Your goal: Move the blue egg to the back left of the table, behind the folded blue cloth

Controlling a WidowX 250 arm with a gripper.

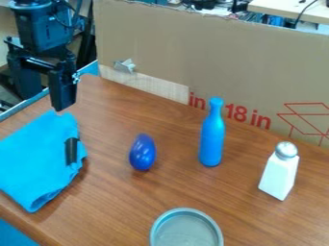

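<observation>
One open black hand (46,101) hangs near soft folded cloth (33,161) on smooth wood (110,206).

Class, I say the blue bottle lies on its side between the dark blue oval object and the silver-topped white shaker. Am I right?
No: the camera view shows the blue bottle standing upright. It is between the dark blue oval object and the silver-topped white shaker.

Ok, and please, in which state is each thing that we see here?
Pincer: open, holding nothing
Blue cloth: folded
Black piece: lying on the cloth
Blue oval object: lying loose
Blue bottle: upright
White shaker: upright, top on
Grey dish: open side up
</observation>
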